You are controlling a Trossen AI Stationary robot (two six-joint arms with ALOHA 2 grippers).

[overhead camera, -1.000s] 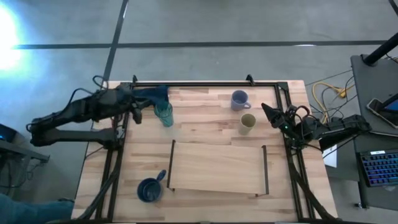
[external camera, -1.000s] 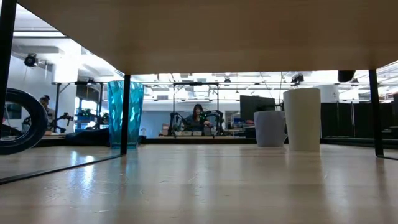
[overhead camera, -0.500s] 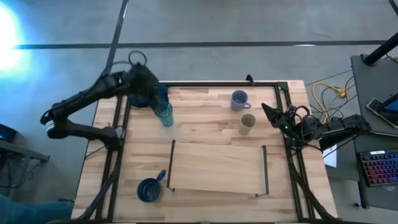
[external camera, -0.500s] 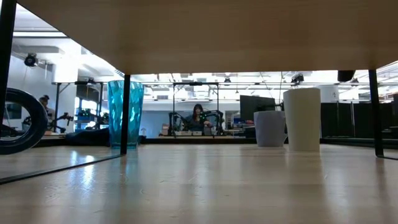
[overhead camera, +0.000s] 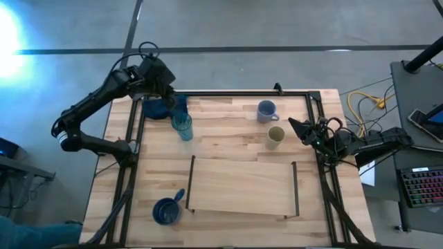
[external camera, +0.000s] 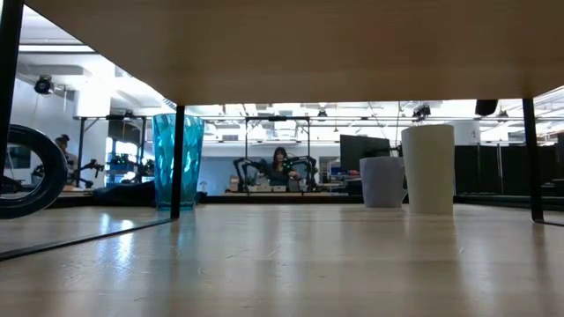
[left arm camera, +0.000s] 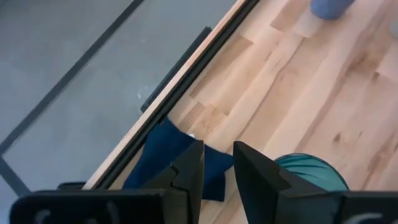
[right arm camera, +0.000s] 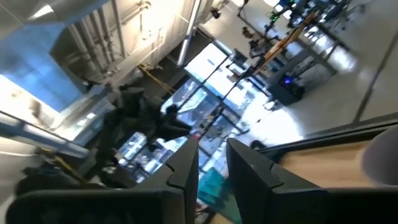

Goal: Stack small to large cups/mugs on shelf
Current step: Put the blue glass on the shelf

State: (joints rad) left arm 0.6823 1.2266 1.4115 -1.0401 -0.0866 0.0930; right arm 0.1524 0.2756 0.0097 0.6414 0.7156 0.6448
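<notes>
Four drinking vessels stand on the table: one teal tumbler (overhead camera: 183, 126) at about ten o'clock, one lavender-grey mug (overhead camera: 265, 111) and one olive-tan cup (overhead camera: 275, 137), both near one o'clock, and one dark blue mug (overhead camera: 166, 211) at about seven o'clock. One shelf (overhead camera: 242, 186), a light-wood board with two black end rails, lies toward six o'clock. One dark blue cloth (overhead camera: 165, 107) sits at ten o'clock beside the tumbler. Two robot arms reach in, one from nine o'clock and one from three o'clock.
</notes>
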